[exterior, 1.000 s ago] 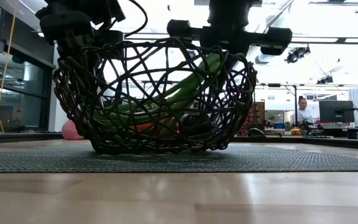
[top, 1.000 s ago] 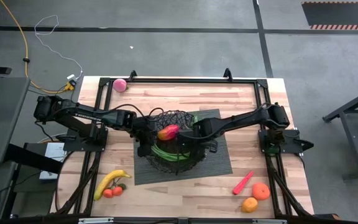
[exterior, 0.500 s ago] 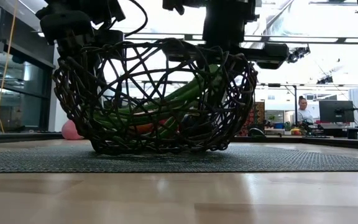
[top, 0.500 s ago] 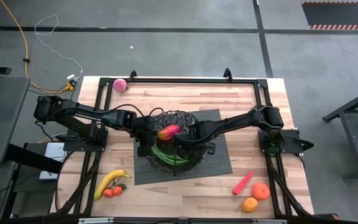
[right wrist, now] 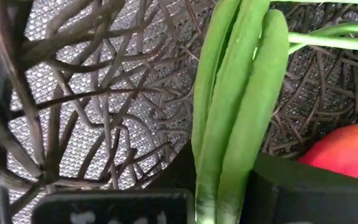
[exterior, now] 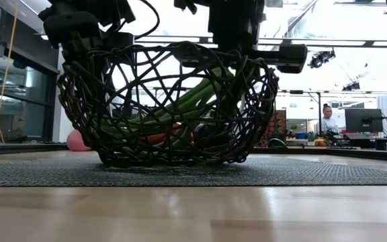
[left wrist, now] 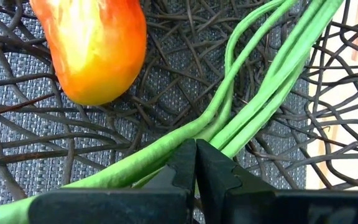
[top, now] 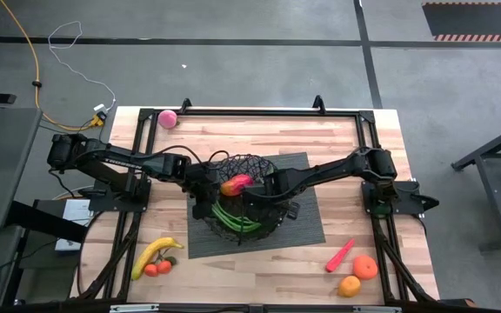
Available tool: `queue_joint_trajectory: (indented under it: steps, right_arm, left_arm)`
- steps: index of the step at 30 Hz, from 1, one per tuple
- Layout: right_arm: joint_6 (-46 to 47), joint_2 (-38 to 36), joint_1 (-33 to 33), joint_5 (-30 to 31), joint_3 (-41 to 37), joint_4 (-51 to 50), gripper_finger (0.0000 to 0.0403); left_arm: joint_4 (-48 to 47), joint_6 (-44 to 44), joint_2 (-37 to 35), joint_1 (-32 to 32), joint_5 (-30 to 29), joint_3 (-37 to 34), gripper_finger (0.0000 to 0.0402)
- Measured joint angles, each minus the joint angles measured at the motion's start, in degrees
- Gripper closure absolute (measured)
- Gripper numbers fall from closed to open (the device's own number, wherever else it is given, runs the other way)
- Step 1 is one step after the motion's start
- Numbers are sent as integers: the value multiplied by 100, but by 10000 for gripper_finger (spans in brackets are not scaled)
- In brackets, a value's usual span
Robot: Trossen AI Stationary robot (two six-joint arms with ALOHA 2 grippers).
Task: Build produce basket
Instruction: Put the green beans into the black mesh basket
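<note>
Right gripper (right wrist: pixel 229 193) at frame centre, clamped on green beans (right wrist: pixel 238 106), lowering them into basket (top: pixel 255 165). Left gripper (left wrist: pixel 196 163) fingers together, inside the basket just over the beans.

Right wrist view. The right tool (right wrist: pixel 219 186) grips a bundle of green beans (right wrist: pixel 238 106); the pods rise side by side from between its two dark fingers (right wrist: pixel 303 193), pressed together. Thinner green stems (right wrist: pixel 331 34) branch off from the bundle's far end toward the picture's edge. Around and behind the beans runs the dark wire lattice of the basket (right wrist: pixel 98 93), with a thick strand curving along one side. A grey woven mat (right wrist: pixel 73 28) shows through the gaps. A red-orange mango (right wrist: pixel 347 149) lies inside the basket, just beside one finger, partly hidden by it.
</note>
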Motion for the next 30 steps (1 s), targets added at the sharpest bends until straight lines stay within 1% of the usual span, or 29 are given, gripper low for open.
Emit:
queue_joint_trajectory:
  steps: [4, 7, 10, 13, 15, 20, 23, 26, 30]
  right_arm:
    - [25, 0, 0, -17, 0, 11, 398]
    - [16, 0, 0, -214, 0, 19, 397]
    - [70, 0, 0, -299, 0, 109, 385]
    - [370, 0, 0, -314, 0, 294, 356]
    - [587, 0, 0, -251, 0, 364, 329]
    - [640, 0, 0, 314, 0, 420, 253]
    - [557, 0, 0, 447, 2, 263, 218]
    - [492, -3, 4, 447, 2, 1, 198]
    - [516, -28, 4, 447, 4, -350, 190]
  left_arm:
    - [4, -2, 0, -2, -37, 0, 401]
    - [4, -2, 0, -2, -56, 0, 401]
    - [9, -13, 0, -2, -62, 0, 401]
    - [10, -13, 0, -2, -77, 0, 401]
    - [11, -13, 0, -2, -79, 0, 401]
    - [13, -10, 0, -2, -82, 0, 401]
    - [13, -9, 0, -2, -84, 0, 401]
    - [13, 0, 0, -1, -87, 0, 401]
    - [17, 2, 0, -1, -104, 0, 401]
